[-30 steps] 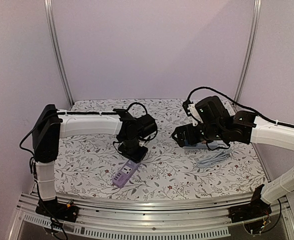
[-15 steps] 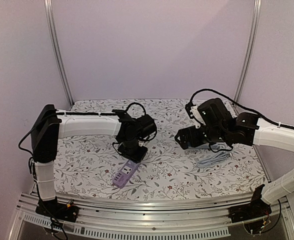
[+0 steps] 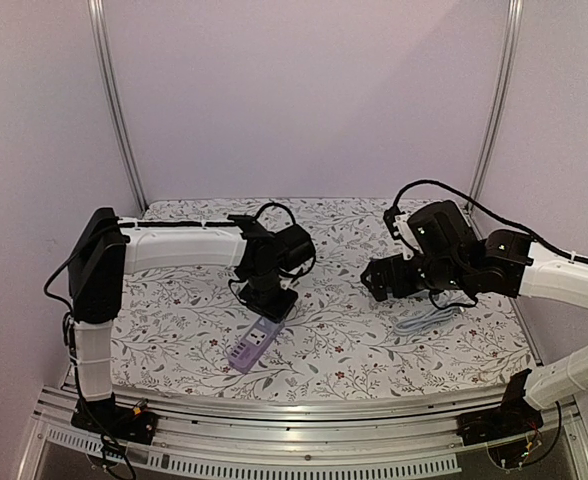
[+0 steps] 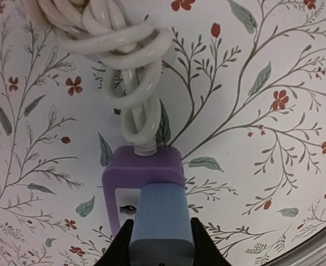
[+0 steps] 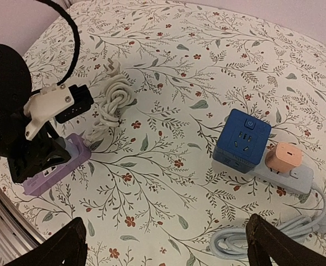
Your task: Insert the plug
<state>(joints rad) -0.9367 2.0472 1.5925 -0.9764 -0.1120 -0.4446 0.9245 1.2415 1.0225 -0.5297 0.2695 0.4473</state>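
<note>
Pinching a blue-grey rectangular plug from both sides, the left arm's fingers are clenched on it and point straight down at the desk, which is covered with a white cloth printed with red flowers and grey-green sprigs. The plug sits on top of a purple plastic power strip, over the white socket face at the end nearest the strip's cord. A sliver of that socket face shows to the left of the plug. How deep the prongs have gone cannot be told, since the plug's body hides them.

A thick white cord leaves the end of the purple strip and is bunched into a loose knot just beyond it. In the top view the strip lies slanted on the near left half of the desk, with the left wrist upright above its far end.

The right arm's fingers are released and spread wide, holding nothing. They hang above the right half of the desk, well apart from the purple strip. Below them lies a pale grey-blue power strip carrying a dark blue cube-shaped socket block and, just beside it and touching it, a rounded peach-coloured adapter. The pale strip's own light cable is coiled on the cloth nearer the arms' bases.
</note>
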